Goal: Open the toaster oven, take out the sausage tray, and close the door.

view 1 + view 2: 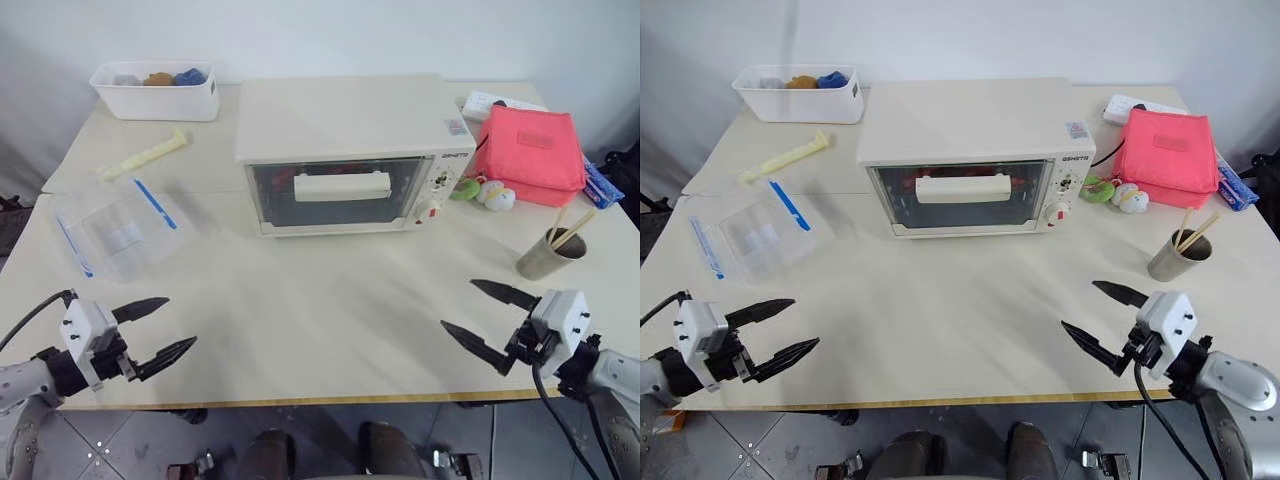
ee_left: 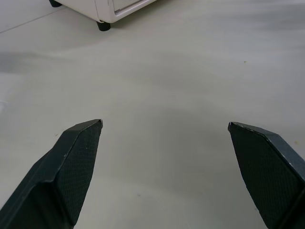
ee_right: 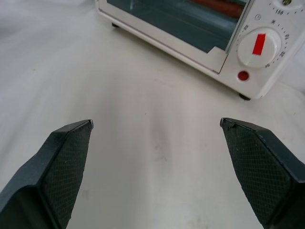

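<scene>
We see the toaster oven (image 1: 355,150) with door (image 1: 335,192) shut. Left gripper (image 1: 160,330) and right gripper (image 1: 485,315) spread wide, empty, above the table (image 1: 320,320).

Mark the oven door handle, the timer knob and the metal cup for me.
door handle (image 1: 342,186), left eye view: middle of the cream bar.
timer knob (image 3: 259,46), right wrist view: its red pointer mark.
metal cup (image 1: 541,262), left eye view: its outer wall, below the sticks.
</scene>
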Robot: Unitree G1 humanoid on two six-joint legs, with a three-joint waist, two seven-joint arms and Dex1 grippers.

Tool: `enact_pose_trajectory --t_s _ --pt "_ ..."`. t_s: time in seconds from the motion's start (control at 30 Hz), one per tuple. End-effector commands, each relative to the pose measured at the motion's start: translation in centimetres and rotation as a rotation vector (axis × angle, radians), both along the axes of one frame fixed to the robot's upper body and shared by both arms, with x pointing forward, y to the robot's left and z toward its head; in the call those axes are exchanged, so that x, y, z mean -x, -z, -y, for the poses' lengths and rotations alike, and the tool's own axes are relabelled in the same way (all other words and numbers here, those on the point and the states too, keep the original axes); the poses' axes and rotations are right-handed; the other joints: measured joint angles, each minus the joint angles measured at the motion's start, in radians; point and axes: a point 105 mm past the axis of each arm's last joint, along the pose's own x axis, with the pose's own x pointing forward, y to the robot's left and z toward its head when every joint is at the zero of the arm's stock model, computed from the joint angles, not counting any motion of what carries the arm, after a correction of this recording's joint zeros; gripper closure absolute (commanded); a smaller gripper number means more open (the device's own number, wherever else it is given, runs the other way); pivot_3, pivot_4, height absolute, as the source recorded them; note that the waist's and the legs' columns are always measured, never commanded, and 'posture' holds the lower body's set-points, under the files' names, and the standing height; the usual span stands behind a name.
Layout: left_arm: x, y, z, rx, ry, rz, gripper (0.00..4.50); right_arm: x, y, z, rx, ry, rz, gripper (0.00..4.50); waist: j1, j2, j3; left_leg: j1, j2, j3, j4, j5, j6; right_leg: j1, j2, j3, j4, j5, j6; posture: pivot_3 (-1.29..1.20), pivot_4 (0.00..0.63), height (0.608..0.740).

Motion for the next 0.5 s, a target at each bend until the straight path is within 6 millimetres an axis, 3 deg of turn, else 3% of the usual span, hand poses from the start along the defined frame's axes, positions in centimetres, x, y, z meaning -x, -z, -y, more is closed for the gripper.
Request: enact_pose_trajectory --t_s 0.03,0.2,0.33,0.5 --pt "-0.3 -0.7 0.7 -0.003 -0.005 0.043 0.00 -0.2 -0.6 -0.8 -0.066 -0.021 0.006 0.03 0.000 0.000 0.000 0.000 0.000 0.000 0.000 0.000 0.000 0.000 0.000 0.000 0.000 0.000 0.000 0.00 0.150 0.740" --pt "-2.3 -5.5 1.4 0.417 -0.020 0.123 0.00 -3.3 -4.0 -4.8 -0.283 -0.103 -0.016 0.03 -0.003 0.000 0.002 0.000 0.001 0.000 0.005 0.000 0.000 0.000 -0.001 -0.003 0.005 0.001 0.001 0.00 0.150 0.740" --pt "-2.7 -6.5 3.0 0.416 0.047 0.150 0.00 -5.5 -5.6 -7.4 -0.305 -0.166 -0.048 0.03 -0.003 0.000 0.002 0.000 0.001 -0.002 0.003 0.002 -0.002 -0.001 -0.001 -0.004 0.006 0.002 0.000 0.00 0.150 0.740" --pt "-3.2 -6.9 4.1 0.418 0.074 0.157 0.00 -8.6 -6.8 -8.7 -0.273 -0.144 -0.035 0.03 -0.003 0.000 0.002 -0.003 0.001 -0.002 0.003 0.002 -0.002 -0.003 -0.001 -0.012 0.009 0.002 0.000 0.00 0.150 0.740"
